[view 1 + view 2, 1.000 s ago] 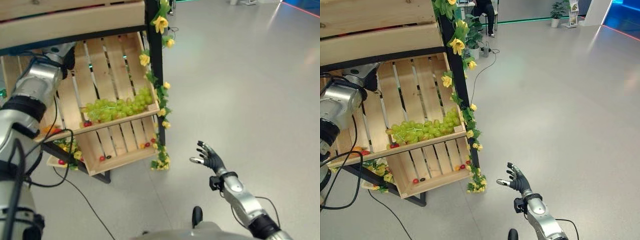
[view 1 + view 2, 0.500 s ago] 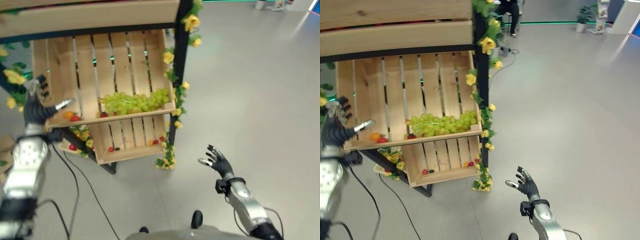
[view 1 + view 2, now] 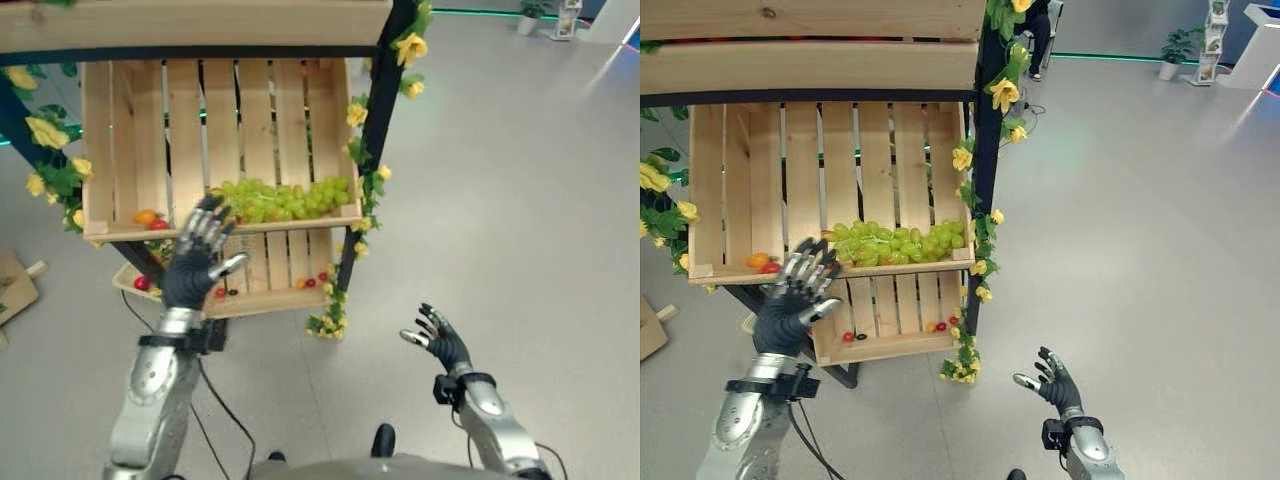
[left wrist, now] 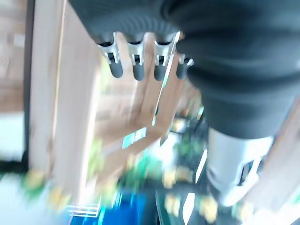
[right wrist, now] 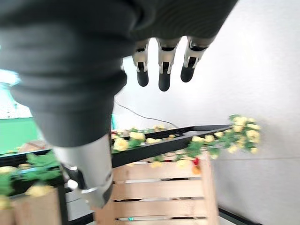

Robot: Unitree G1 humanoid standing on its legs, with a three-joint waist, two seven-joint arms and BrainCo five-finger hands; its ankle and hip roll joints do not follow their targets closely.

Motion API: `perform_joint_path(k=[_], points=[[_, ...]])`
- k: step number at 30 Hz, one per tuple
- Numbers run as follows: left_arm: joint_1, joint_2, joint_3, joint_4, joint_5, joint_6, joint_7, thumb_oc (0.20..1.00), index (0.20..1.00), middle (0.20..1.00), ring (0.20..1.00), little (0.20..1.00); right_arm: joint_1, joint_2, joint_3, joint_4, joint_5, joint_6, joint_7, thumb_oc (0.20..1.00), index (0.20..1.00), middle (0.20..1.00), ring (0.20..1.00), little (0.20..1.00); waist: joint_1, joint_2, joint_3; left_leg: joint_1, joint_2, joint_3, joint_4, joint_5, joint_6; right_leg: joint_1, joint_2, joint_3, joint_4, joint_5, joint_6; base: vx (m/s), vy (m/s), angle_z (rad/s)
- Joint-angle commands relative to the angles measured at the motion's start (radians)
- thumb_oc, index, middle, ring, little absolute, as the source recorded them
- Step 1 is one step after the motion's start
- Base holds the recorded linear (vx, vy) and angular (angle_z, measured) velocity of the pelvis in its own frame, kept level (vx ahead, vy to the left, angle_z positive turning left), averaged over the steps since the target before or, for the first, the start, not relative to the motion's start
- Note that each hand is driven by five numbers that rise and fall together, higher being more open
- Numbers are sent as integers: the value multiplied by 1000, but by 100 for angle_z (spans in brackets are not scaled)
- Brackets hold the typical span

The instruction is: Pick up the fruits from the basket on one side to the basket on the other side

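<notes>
A tilted wooden crate [image 3: 120, 130] on a stand holds a long bunch of green grapes [image 3: 282, 200], plus an orange and a red fruit [image 3: 149, 217] at its left front corner. Below it a smaller crate [image 3: 268, 270] holds a few small red fruits [image 3: 312, 282]. My left hand [image 3: 195, 265] is raised in front of the upper crate's front board, fingers spread and straight, holding nothing; its fingers [image 4: 136, 65] show against blurred slats. My right hand [image 3: 440, 340] hangs open and empty over the bare floor, right of the stand.
A black post wound with yellow flowers and leaves [image 3: 372, 130] runs down the crates' right side. Another wooden crate [image 3: 200, 20] sits on top. A piece of cardboard [image 3: 12, 285] lies on the floor at left. Wide grey floor [image 3: 520, 200] spreads to the right.
The camera has swung left, so the stand sits more central. My left hand has come down from beside the crate's left end to its front board. The right hand has barely moved.
</notes>
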Motion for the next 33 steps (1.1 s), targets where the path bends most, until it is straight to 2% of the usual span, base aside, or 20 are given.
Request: perform_joint_path(k=[1,5,6,7,8,9,10,12,16,17,18,19,20,22,27,28,30,31,32,33], points=[[-97,44,-40,17,-16,-22,-31,1000,1000,1000,1000,1000,-56,-67,-32,-90,-5,-72,-6,1000,1000,1000,1000,1000,-28,-3,6,-93,-83,-131,51,-41,14,-6,-74,41,58,-131,92,-152,122,-182],[-147,56,-69,58,8,-10,-3,1000,1000,1000,1000,1000,-3,-57,-94,-171,6,-81,-31,1000,1000,1000,1000,1000,-97,-25,6,-89,-43,-98,-20,-8,26,-72,-63,69,74,-95,118,-189,118,-85],[-149,56,-70,62,8,-12,-3,1000,1000,1000,1000,1000,-2,-57,-94,-175,5,-79,-31,1000,1000,1000,1000,1000,-93,-25,6,-86,-42,-95,-27,-6,26,-73,-62,73,74,-94,118,-250,92,-51],[-161,59,-62,80,19,-13,13,1000,1000,1000,1000,1000,13,-37,-111,-204,3,-84,-38,1000,1000,1000,1000,1000,-115,-39,20,-86,-23,-32,-47,3,32,-106,-79,51,69,-67,141,-120,2,-64],[-163,59,-62,83,19,-14,13,1000,1000,1000,1000,1000,14,-37,-112,-207,3,-83,-38,1000,1000,1000,1000,1000,-110,-39,21,-84,-21,-27,-48,1,33,-106,-77,56,70,-67,142,-267,-18,-117],[-180,65,-45,105,43,-17,32,1000,1000,1000,1000,1000,8,-27,-118,-205,5,-89,-50,1000,1000,1000,1000,1000,-91,-32,39,-103,15,67,-28,12,24,-103,-121,-92,95,-86,131,-137,-20,-123],[-182,65,-45,106,43,-17,32,1000,1000,1000,1000,1000,8,-27,-118,-207,5,-88,-51,1000,1000,1000,1000,1000,-90,-31,41,-101,17,68,-25,8,23,-102,-119,-92,97,-89,131,-224,-20,-150],[-173,52,-20,119,39,-13,49,1000,1000,1000,1000,1000,45,-29,-149,-226,-3,-94,-61,1000,1000,1000,1000,1000,-79,-20,44,-101,72,178,-14,12,18,-55,-164,-183,166,-126,111,-193,-36,-150],[-183,41,-12,127,43,-10,62,1000,1000,1000,1000,1000,40,-35,-170,-231,-13,-96,-85,1000,1000,1000,1000,1000,-68,-9,25,-99,102,274,-18,18,9,-20,-206,-249,181,-125,118,-154,-61,-143],[-190,41,7,129,61,-9,72,1000,1000,1000,1000,1000,19,-38,-168,-233,-13,-99,-100,1000,1000,1000,1000,1000,-49,1,9,-81,125,371,-13,4,0,-5,-284,-394,178,-89,132,-89,-63,-133],[-190,41,8,129,62,-9,72,1000,1000,1000,1000,1000,18,-38,-168,-232,-13,-99,-100,1000,1000,1000,1000,1000,-48,1,11,-78,124,373,-13,2,0,-4,-284,-392,178,-89,134,-68,-124,-239],[-171,40,32,132,73,-7,83,1000,1000,1000,1000,1000,-12,-46,-149,-226,-29,-97,-107,1000,1000,1000,1000,1000,-8,21,-4,-49,155,465,1,-29,-14,28,-393,-612,225,-59,155,21,-86,-298],[-161,42,45,134,74,-4,87,1000,1000,1000,1000,1000,-25,-53,-144,-226,-33,-90,-103,1000,1000,1000,1000,1000,-12,26,2,-32,158,492,10,-39,-11,34,-415,-683,266,-58,147,18,-90,-336],[-137,35,55,136,76,-2,89,1000,1000,1000,1000,1000,-16,-56,-129,-216,-39,-82,-92,1000,1000,1000,1000,1000,-29,9,-1,-19,163,536,34,-55,-12,49,-384,-699,189,-57,136,106,-296,-230],[-115,3,60,165,44,-5,106,1000,1000,1000,1000,1000,5,-76,-139,-253,-24,-86,-99,1000,1000,1000,1000,1000,-73,37,2,-23,222,520,213,-101,-41,14,-280,-584,178,-129,91,164,-252,-90],[-116,-8,61,169,39,-11,113,1000,1000,1000,1000,1000,-5,-89,-134,-257,-2,-94,-97,1000,1000,1000,1000,1000,-82,44,5,-40,243,462,387,-33,-89,28,-180,-522,138,-191,44,327,-382,-103],[-114,-26,56,173,31,-17,125,1000,1000,1000,1000,1000,-33,-100,-103,-238,3,-103,-96,1000,1000,1000,1000,1000,-53,44,33,-110,187,318,564,-17,-134,52,-101,-447,105,-237,-5,287,-288,-181],[-104,-40,51,174,28,-18,126,1000,1000,1000,1000,1000,-39,-105,-89,-227,-5,-97,-88,1000,1000,1000,1000,1000,-45,31,36,-121,113,262,557,-7,-111,51,-91,-418,91,-231,-17,113,-103,-188],[-103,-40,52,174,28,-18,126,1000,1000,1000,1000,1000,-39,-105,-88,-226,-5,-97,-88,1000,1000,1000,1000,1000,-45,29,36,-119,110,264,553,-5,-110,51,-94,-416,90,-230,-17,213,-92,-205],[-88,-56,51,174,24,-15,124,1000,1000,1000,1000,1000,-31,-107,-85,-227,-5,-87,-74,1000,1000,1000,1000,1000,-25,23,41,-149,18,149,492,-3,-80,60,-58,-322,75,-230,-12,253,-73,-193]])
